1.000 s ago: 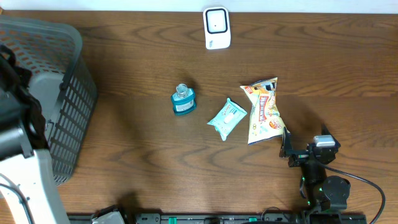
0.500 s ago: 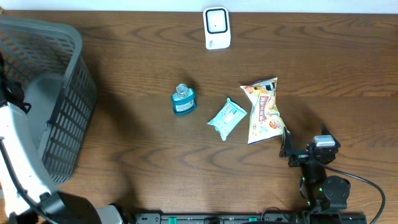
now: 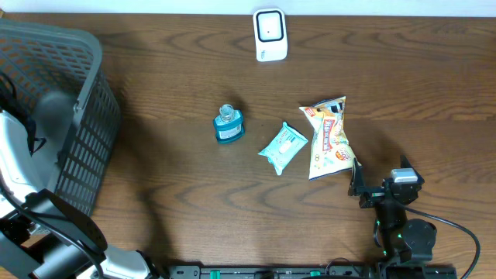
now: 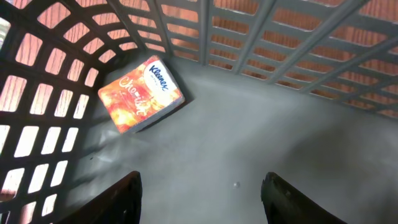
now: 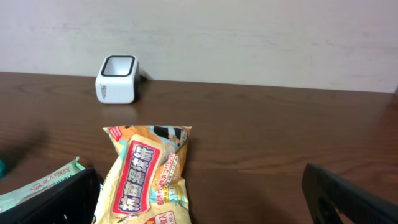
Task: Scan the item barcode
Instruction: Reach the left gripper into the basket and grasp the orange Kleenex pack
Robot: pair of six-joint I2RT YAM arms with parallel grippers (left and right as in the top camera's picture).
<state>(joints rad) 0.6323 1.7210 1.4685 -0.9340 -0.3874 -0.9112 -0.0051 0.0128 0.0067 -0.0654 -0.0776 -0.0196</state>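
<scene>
Wooden table (image 3: 170,178), grey basket (image 3: 87,139), tissue pack (image 4: 141,94) inside

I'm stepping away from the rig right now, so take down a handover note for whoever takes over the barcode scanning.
Left gripper: open, empty, inside the basket. The tissue pack lies on the basket floor, clear of the jaws.
Right gripper: open, empty, low over the table beside the snack bag.
Scanner stands at the far edge. Bottle, wipes and snack bag lie mid-table.
Under way: reaching for the tissue pack, not yet scanned.
Left: the tissue pack, to be picked up and scanned next.
</scene>
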